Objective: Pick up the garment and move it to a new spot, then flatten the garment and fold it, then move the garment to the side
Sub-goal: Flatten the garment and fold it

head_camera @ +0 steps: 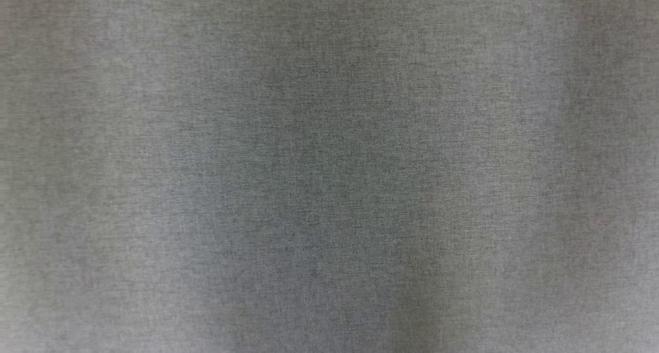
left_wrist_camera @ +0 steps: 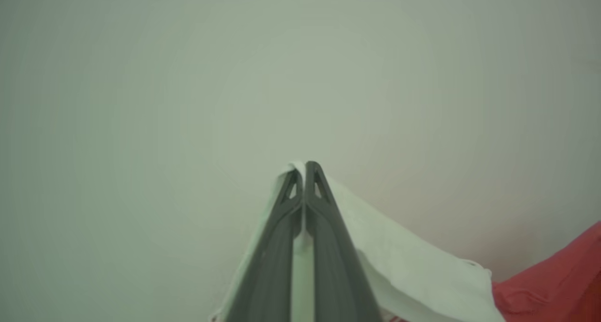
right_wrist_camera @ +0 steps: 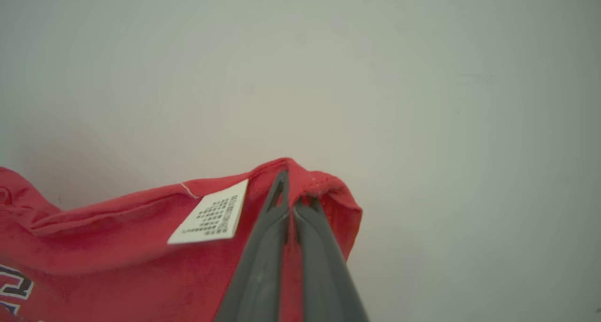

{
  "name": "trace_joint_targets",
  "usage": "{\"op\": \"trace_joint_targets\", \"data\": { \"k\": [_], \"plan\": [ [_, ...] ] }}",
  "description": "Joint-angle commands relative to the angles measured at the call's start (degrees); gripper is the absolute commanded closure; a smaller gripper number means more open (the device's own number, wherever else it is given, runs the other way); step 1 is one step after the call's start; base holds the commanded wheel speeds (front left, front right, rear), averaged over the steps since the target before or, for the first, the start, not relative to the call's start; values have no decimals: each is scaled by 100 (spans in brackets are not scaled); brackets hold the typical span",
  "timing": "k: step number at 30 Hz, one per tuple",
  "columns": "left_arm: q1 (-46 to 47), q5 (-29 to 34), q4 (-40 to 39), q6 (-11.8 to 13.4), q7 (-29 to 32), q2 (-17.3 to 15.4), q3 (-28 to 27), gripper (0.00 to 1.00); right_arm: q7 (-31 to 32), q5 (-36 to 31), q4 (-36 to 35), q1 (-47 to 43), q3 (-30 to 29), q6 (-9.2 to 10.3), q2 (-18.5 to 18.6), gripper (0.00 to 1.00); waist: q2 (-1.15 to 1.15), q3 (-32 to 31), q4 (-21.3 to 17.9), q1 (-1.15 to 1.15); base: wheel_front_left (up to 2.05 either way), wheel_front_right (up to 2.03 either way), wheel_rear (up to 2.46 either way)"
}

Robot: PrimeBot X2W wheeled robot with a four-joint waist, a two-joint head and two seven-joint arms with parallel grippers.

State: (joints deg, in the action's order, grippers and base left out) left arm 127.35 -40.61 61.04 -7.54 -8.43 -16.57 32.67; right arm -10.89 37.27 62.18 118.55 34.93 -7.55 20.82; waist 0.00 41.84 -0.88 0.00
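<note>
Garment [right_wrist_camera: 117, 247]: a red piece of clothing with a white part. It is held up at two spots, one in each gripper, in front of a pale background.
Left gripper [left_wrist_camera: 305, 168]: its two dark fingers are pressed together. They pinch the white part right at their tips.
White part [left_wrist_camera: 413, 265]: it hangs down from the left fingertips on both sides of the fingers. In the left wrist view it runs down to the lower right, where it meets the red part [left_wrist_camera: 558, 275].
Gray cloth [head_camera: 329, 168]: seen very close and blurry from the head. It has a fine weave and soft darker bands going up and down. I cannot tell what it belongs to.
Letters [right_wrist_camera: 14, 287]: dark and white print on the red, cut off at the edge of the right wrist view, so they cannot be read.
Tag [right_wrist_camera: 209, 214]: white with tiny dark print, on the red cloth just beside the right fingers.
Right gripper [right_wrist_camera: 296, 188]: its fingers are together, clamped on a red edge. The red cloth bunches over the tips.
Background [right_wrist_camera: 422, 78]: pale and plain. I cannot tell if it is a wall or a table.
</note>
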Motion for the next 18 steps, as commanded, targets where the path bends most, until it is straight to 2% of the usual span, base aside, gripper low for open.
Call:
{"op": "trace_joint_targets", "data": {
  "k": [1, 7, 11, 14, 17, 18],
  "plan": [
    [-218, -44, -110, 11, -26, 39, 121, 100, -57, 65, -55, -144, 87, 16, 3, 100, 0, -50, 30, 0, 0, 0, 0],
    [-1240, -548, -761, 12, -328, -266, 375, 100, -299, 484, -528, -996, 397, 16, 114, 100, 0, -444, 10, 0, 0, 0, 0],
    [-2281, -906, -1340, 11, -492, -553, 481, 100, -387, 775, -1048, -2008, 661, 16, 245, 100, 0, -840, -63, 0, 0, 0, 0],
    [-3244, -1120, -1819, 11, -591, -774, 406, 100, -431, 941, -1463, -2673, 702, 16, 401, 100, 0, -1136, -109, 0, 0, 0, 0],
    [-4232, -1241, -2449, 155, -650, -947, 281, 100, -434, 991, -1943, -3399, 638, 16, 543, 100, 0, -1390, -110, 0, 0, 0, 0],
    [-4232, -1241, -2449, 155, -650, -947, 281, 100, -434, 991, -1943, -3399, 638, 16, 543, 100, 0, -1390, -110, 0, 0, 0, 0]
  ]
}}
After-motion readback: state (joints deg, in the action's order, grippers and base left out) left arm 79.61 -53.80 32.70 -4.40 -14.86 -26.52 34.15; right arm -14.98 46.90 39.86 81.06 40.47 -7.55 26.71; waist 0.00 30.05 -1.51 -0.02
